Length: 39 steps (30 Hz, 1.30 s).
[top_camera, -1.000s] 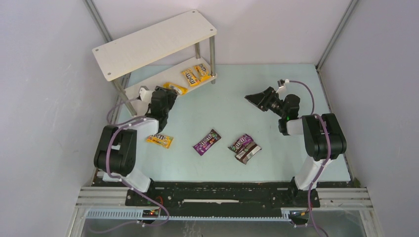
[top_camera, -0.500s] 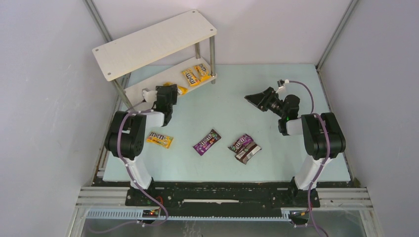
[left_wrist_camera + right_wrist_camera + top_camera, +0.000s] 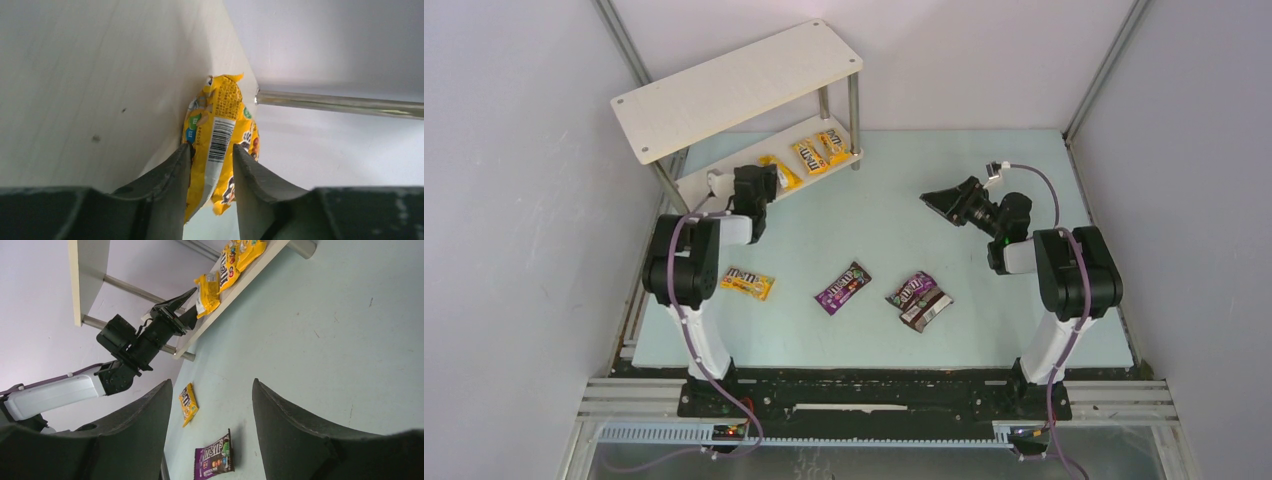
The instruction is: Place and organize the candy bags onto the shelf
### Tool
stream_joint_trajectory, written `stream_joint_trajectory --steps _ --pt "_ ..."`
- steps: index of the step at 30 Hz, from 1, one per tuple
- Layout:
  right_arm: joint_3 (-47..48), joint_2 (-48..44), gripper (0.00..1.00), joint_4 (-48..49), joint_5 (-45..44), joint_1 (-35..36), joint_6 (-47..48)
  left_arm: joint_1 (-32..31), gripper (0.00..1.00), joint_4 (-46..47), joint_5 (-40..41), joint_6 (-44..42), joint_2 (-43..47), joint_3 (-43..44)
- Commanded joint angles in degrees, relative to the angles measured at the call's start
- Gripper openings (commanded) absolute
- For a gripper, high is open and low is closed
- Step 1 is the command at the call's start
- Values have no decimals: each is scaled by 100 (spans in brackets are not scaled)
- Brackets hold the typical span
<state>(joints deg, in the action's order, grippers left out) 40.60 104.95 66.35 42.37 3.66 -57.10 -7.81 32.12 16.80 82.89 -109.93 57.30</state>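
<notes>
Left gripper (image 3: 762,177), upper left, brackets a yellow packet (image 3: 781,172) on the shelf (image 3: 734,85); whether it is clamped cannot be told. Align the packet parallel with its neighbours (image 3: 809,157). Right gripper (image 3: 936,202) stands released.

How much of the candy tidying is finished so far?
Done: two yellow bags lie on the shelf's lower board. Under way: the left gripper brackets a third yellow bag at that board's edge. Left on the table: a fourth yellow bag, two purple bags and a brown bag. The right gripper is open and empty.
</notes>
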Motion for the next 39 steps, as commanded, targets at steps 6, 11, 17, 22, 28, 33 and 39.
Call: stream_joint_trajectory --steps 6,11,17,22,28,33,39 --pt "-7 138 68 406 82 -79 -132 358 35 -210 -1354 -773 -437 731" --pt "49 210 68 477 122 -74 -213 350 43 -46 -1578 -678 -423 608" --pt "53 228 68 501 122 -59 -231 346 49 1 -1403 -879 -167 278" --pt "71 250 68 502 131 -50 -238 297 57 187 -1397 -699 -147 82" --pt "71 256 67 517 140 -53 -248 208 66 214 -1097 -1261 255 -189" --pt "71 263 68 561 149 -50 -283 146 59 -38 -968 -1478 387 -252" --pt "71 280 67 581 156 -54 -290 34 50 -25 -1070 -1434 191 -139"
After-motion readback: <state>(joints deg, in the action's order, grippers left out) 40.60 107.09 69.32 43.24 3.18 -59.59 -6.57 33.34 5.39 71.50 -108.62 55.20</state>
